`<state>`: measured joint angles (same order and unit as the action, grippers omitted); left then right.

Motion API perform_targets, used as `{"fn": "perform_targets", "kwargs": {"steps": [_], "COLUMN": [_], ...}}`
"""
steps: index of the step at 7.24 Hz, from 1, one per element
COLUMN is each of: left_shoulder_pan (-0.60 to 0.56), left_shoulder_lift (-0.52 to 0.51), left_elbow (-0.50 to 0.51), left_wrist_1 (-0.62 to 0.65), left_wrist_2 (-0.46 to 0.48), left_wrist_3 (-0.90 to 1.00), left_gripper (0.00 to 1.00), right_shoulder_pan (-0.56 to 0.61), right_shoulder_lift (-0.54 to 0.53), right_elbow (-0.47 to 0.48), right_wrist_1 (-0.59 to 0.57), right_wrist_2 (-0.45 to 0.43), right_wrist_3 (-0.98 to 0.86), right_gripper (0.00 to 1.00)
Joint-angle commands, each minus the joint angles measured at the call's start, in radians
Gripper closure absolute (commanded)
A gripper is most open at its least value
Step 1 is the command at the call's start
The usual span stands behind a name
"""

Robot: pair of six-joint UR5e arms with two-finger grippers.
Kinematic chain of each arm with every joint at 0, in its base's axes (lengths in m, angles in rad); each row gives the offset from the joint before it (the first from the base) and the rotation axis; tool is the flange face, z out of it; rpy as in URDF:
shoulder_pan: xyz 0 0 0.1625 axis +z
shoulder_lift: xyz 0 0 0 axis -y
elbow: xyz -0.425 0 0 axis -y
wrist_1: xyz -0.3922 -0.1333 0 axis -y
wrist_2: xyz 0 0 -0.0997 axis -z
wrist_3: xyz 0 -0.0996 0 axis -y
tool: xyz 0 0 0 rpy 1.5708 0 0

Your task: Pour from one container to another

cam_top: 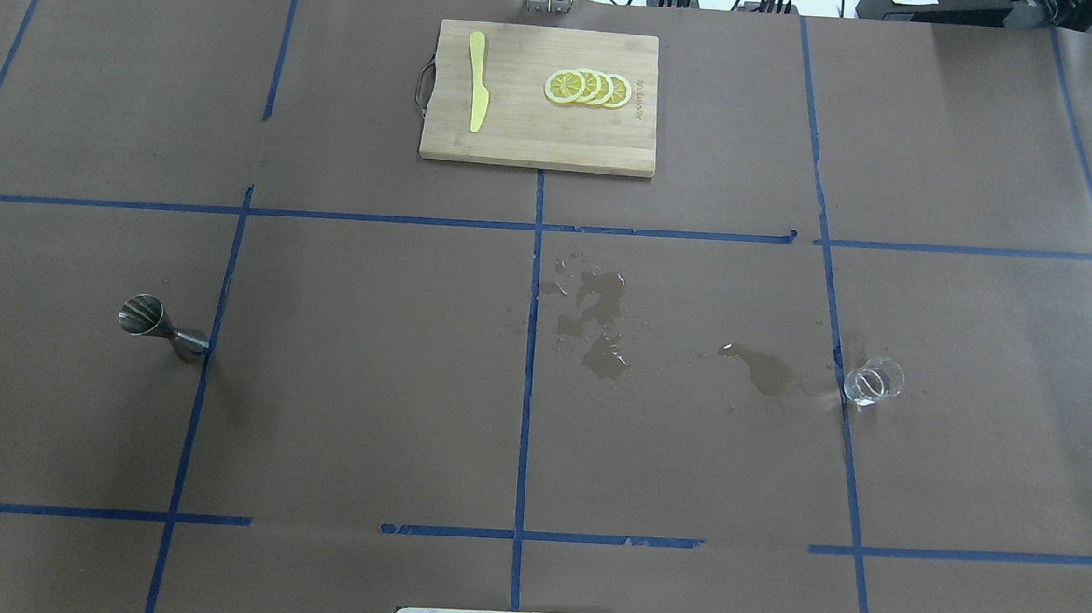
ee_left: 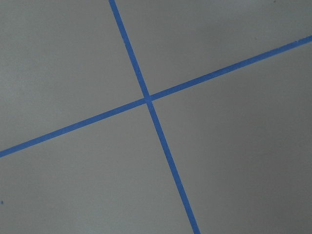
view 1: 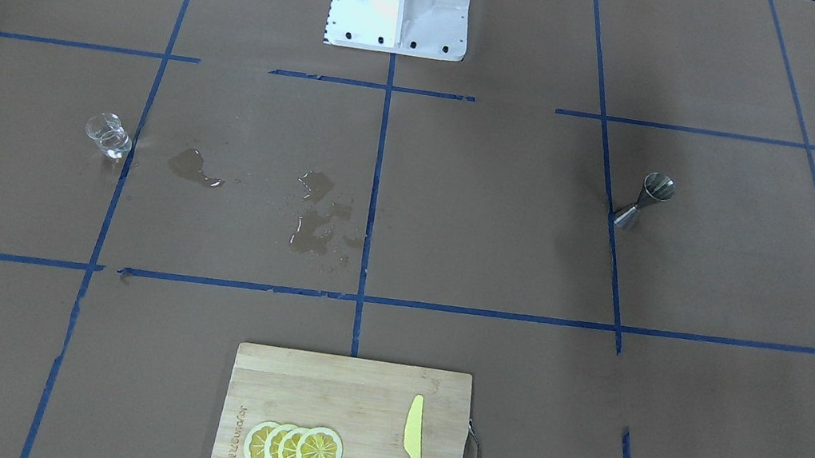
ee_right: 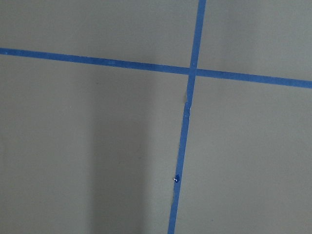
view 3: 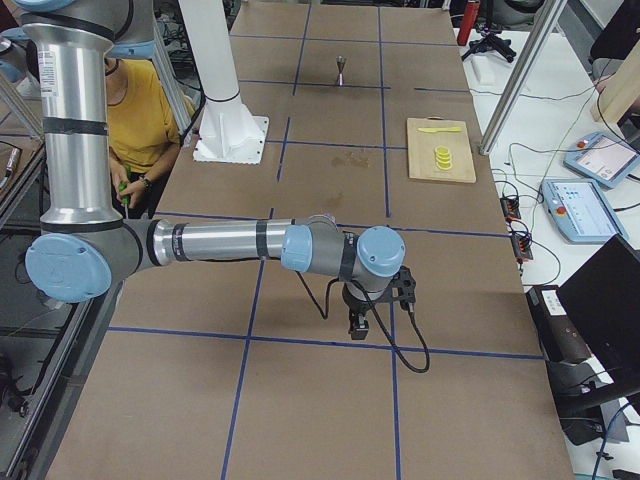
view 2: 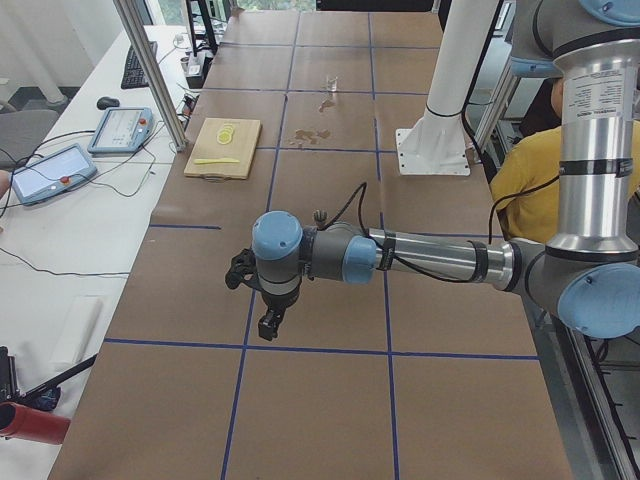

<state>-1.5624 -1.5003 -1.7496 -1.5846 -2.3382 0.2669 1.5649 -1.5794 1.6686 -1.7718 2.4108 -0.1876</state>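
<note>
A small clear glass tumbler (cam_top: 873, 381) and a shiny steel hourglass jigger (cam_top: 162, 322) stand well apart on the brown tabletop (cam_top: 364, 381). The left gripper (view 2: 267, 330) and right gripper (view 3: 358, 328) hang away from both. I cannot tell their fingers' spread.

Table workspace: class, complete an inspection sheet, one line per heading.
Surface: brown paper-covered table, blue tape grid; wet spill patches near centre.
Job's things: small clear glass tumbler on robot's right, shiny steel hourglass-shaped jigger on its left; both standing, ungripped.
Clutter: bamboo cutting board with lemon slices and yellow knife.
Grippers: left gripper and right gripper hang over bare paper; open or shut, cannot tell.
Cables: black cable looping at right wrist.
Surroundings: person in yellow shirt; teach pendants on side bench.
</note>
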Motion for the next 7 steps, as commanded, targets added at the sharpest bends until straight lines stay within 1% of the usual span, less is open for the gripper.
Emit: {"fn": "perform_targets", "kwargs": {"steps": [1,2,3,4,5,6,7], "left_shoulder_pan": [-0.001,-0.001,0.001,0.001,0.001,0.002,0.007], "left_shoulder_lift": [0.000,0.002,-0.003,-0.006,-0.006,-0.002,0.000], "left_elbow": [-0.001,-0.002,0.002,0.001,0.002,0.005,0.012], "left_wrist_1": [-0.002,-0.002,-0.002,-0.005,-0.033,-0.104,-0.121], "left_wrist_2": [-0.001,-0.003,-0.010,-0.010,-0.010,-0.012,-0.012], "left_wrist_3": [0.000,-0.005,-0.008,-0.006,-0.005,-0.011,-0.011], "left_gripper": [0.00,0.00,0.00,0.00,0.00,0.00,0.00], "right_shoulder_pan": [0.000,0.000,0.000,-0.003,-0.006,-0.012,-0.028], "right_shoulder_lift": [-0.014,-0.013,-0.014,-0.027,-0.027,-0.027,-0.027], "right_elbow": [0.013,0.013,0.013,0.008,0.005,0.006,0.011], "right_wrist_1": [0.000,0.002,0.033,0.096,0.113,0.114,0.115], "right_wrist_2": [0.040,0.041,0.042,0.042,0.042,0.044,0.045], "right_wrist_3": [-0.001,-0.001,-0.001,-0.001,0.008,0.008,0.007], "right_gripper": [0.00,0.00,0.00,0.00,0.00,0.00,0.00]}}
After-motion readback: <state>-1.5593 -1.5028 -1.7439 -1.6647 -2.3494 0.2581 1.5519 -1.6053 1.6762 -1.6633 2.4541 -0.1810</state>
